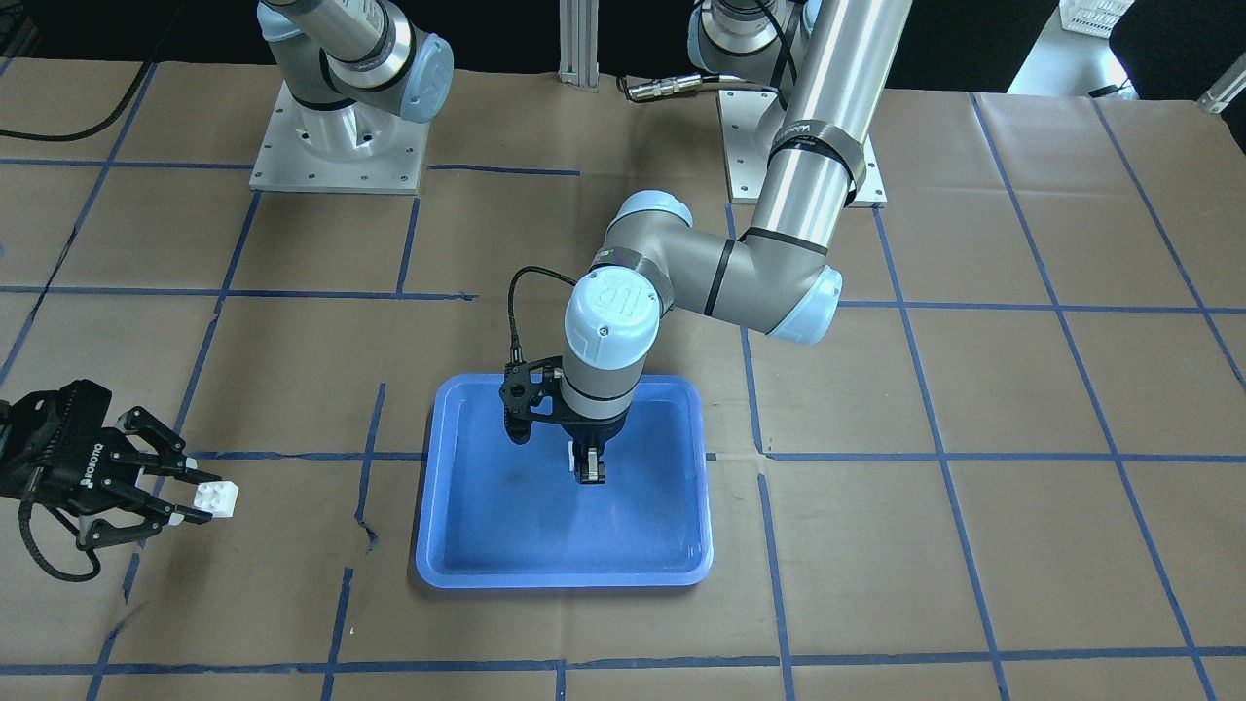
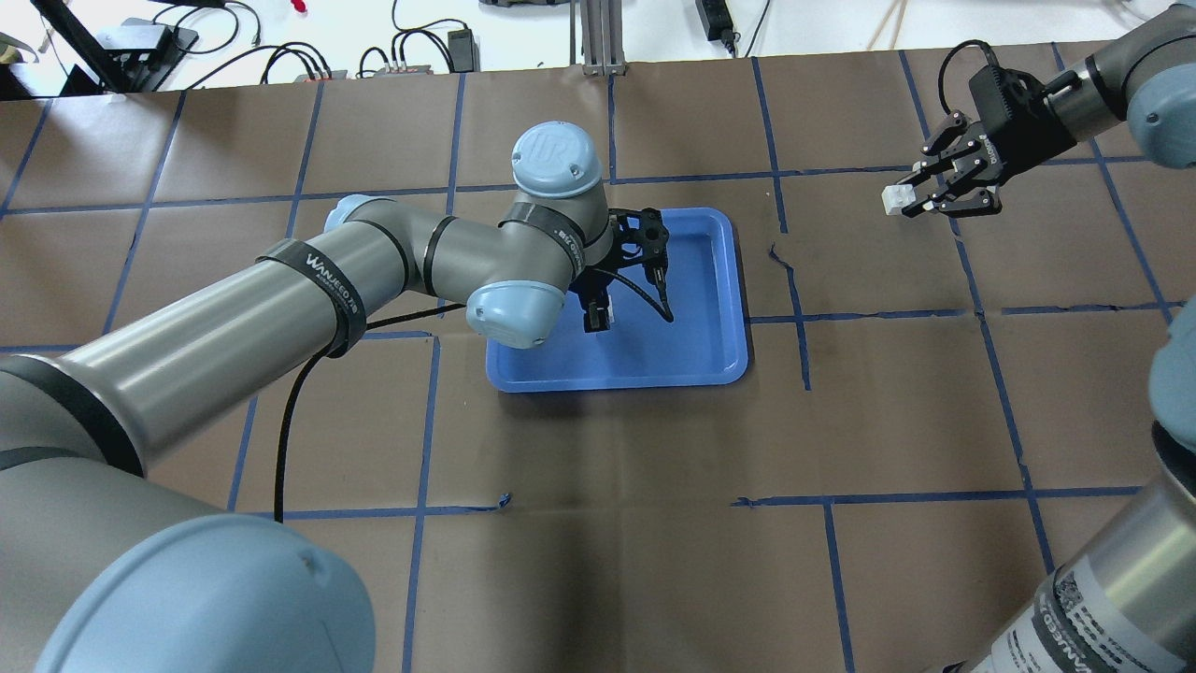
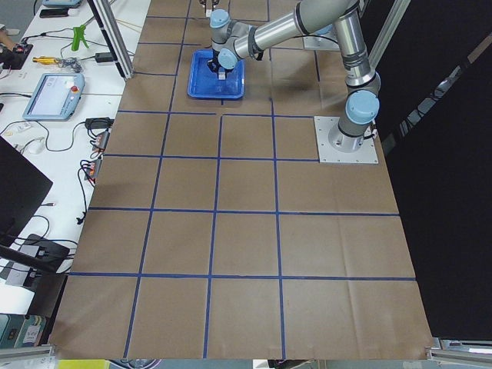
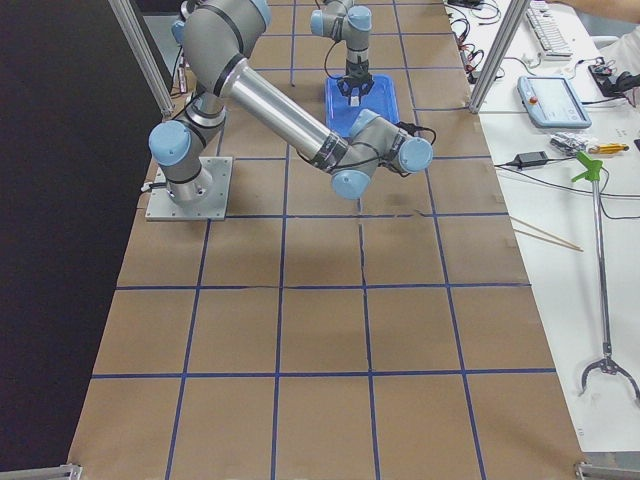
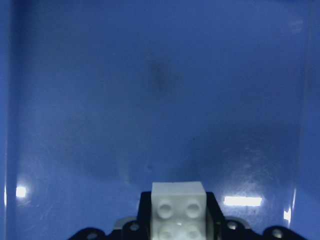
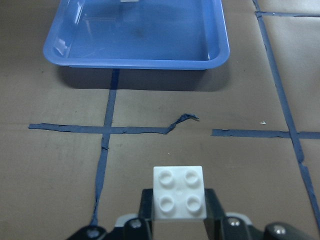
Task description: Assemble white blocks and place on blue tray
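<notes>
The blue tray (image 1: 458,545) lies mid-table; it also shows in the overhead view (image 2: 701,355). My left gripper (image 1: 589,474) points down over the tray's middle and is shut on a white block (image 5: 178,210), held a little above the tray floor (image 5: 160,100). My right gripper (image 2: 911,201) is off to the tray's side, above the brown paper, shut on the other white block (image 2: 895,198). That block shows studs-up in the right wrist view (image 6: 179,194), with the tray (image 6: 135,60) ahead of it. In the front view the right gripper (image 1: 200,495) holds its block (image 1: 216,498) at the far left.
Brown paper with blue tape lines (image 1: 574,456) covers the table. The two arm base plates (image 1: 336,146) stand at the robot's side. A torn piece of tape (image 6: 182,119) lies between the right gripper and the tray.
</notes>
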Robot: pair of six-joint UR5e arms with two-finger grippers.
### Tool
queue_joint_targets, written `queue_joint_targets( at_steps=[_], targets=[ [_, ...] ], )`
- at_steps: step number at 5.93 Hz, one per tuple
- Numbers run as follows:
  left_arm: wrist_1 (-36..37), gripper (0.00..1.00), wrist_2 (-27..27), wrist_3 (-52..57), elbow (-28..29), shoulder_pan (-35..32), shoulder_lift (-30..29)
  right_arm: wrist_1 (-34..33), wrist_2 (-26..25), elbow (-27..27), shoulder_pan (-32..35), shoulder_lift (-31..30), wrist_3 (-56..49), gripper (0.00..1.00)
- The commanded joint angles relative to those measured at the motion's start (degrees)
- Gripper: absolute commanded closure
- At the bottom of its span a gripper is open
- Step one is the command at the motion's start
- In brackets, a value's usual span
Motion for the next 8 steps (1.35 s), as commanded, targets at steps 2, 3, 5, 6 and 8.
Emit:
queue_joint_targets(
  at_steps=[2, 3, 5, 6, 8],
  targets=[
    [0.91, 0.56, -0.15, -0.16, -0.09, -0.14, -1.14, -0.42, 0.23, 4.91, 3.93, -1.87, 1.31, 0.65],
    [0.92, 0.01, -0.24, 0.19, -0.09, -0.31, -0.89, -0.85, 0.32, 6.57, 4.64, -3.0, 3.24, 0.65],
    [-0.22, 0.01, 0.02, 0.72, 1.22, -0.31, 2.0, -10.47, 1.28, 12.27, 7.45, -4.06, 8.39, 0.65],
    [-6.49, 0.01, 0.02, 0.72, 2.36, -0.05, 6.46, -12.88, 2.85, 13.34, 9.73, -4.41, 12.53, 0.65],
    [-28.76, 0.01, 0.02, 0.72, 7.88, 1.52, 16.47, -23.98, 4.18, 15.45, 17.08, -4.24, 23.22, 0.65]
  ],
)
